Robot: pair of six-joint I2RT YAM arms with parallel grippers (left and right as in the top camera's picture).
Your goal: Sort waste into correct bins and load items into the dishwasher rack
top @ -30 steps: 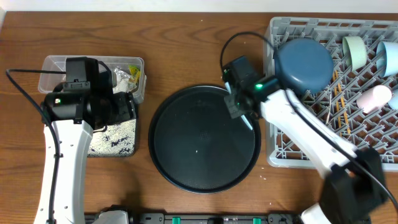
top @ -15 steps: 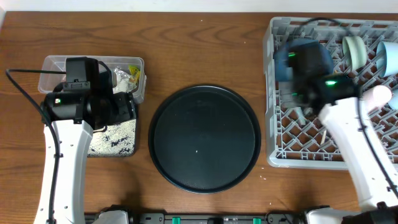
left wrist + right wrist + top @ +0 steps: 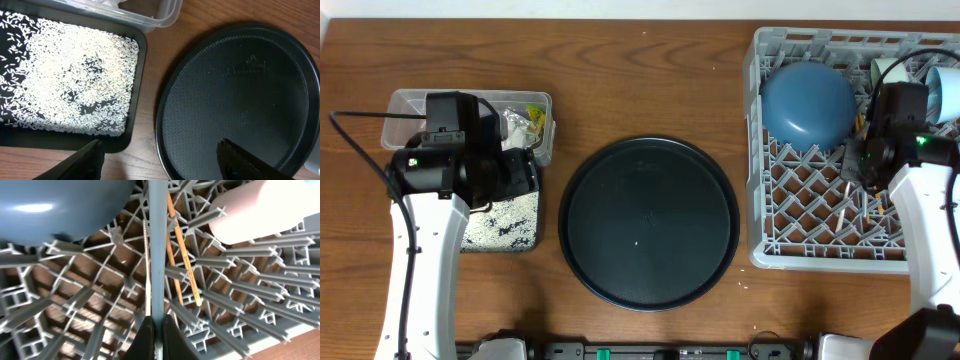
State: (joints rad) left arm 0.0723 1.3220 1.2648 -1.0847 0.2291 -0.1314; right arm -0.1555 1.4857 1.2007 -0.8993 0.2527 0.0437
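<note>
The right gripper (image 3: 157,334) is pinched tight on the blue-grey utensil, whose handle runs ahead of it over the dishwasher rack (image 3: 235,305), with the chopsticks (image 3: 184,255) just to its right. If it is released here, the slim utensil could slip through the lattice, or it could lodge against the blue bowl (image 3: 60,205) ahead-left.

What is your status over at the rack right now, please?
Left claw open, between rice tray and round tray. Right claw shut on blue-grey utensil, over dishwasher rack. Chopsticks and blue bowl close beside utensil.

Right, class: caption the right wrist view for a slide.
Right gripper shut on the utensil over the dishwasher rack, beside chopsticks and blue bowl.
</note>
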